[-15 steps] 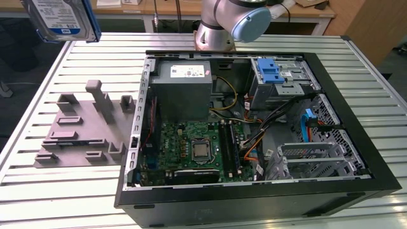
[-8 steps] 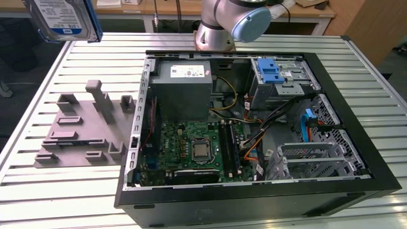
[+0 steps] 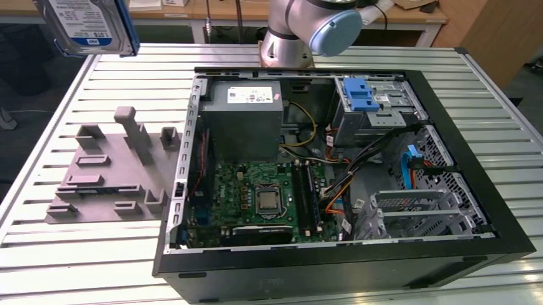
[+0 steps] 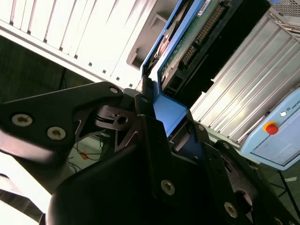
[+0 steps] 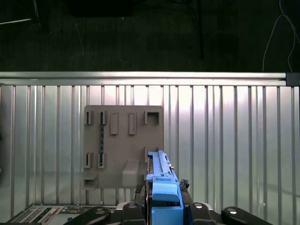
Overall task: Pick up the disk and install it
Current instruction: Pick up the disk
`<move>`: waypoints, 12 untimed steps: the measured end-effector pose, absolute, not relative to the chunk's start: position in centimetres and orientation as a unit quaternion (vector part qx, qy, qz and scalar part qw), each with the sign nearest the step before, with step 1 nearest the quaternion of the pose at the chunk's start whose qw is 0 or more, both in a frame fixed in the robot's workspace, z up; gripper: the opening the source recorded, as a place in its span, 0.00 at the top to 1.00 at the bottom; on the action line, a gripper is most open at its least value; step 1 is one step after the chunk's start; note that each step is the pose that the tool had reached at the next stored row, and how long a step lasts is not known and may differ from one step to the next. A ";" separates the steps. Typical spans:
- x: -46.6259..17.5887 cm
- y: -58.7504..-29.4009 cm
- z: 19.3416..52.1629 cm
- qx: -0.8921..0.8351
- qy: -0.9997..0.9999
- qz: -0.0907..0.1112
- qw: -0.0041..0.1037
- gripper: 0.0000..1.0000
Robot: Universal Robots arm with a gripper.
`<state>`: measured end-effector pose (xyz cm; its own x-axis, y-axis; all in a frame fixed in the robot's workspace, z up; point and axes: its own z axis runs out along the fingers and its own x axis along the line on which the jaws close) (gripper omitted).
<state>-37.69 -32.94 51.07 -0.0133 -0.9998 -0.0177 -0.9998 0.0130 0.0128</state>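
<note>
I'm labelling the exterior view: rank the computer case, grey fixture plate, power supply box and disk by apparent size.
1. computer case
2. grey fixture plate
3. power supply box and disk look alike; the disk is raised, probably nearer the camera, and cut by the picture's edge, so unranked.

Arm point(image 3: 284, 39): silver-grey metal tube sections, fat round joint w/ pale blue cap point(image 3: 336, 32). Gripper point(image 4: 171, 117): matte black, angular linkage plates w/ cut-outs, silver socket screws point(image 4: 168, 186) at pivots & on the long flat fingers point(image 4: 150, 136).
</note>
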 end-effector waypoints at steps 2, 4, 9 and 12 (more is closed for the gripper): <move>-37.6 -32.9 51.1 -0.702 0.712 0.011 0.002 0.64; -37.5 -32.9 51.1 -0.702 0.712 0.011 0.002 0.64; -37.4 -32.9 51.1 -0.702 0.712 0.011 0.002 0.64; -37.3 -33.1 51.1 -0.702 0.712 0.011 0.002 0.64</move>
<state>-37.35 -33.06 51.08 -0.0132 -0.9998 -0.0177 -0.9998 0.0129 0.0128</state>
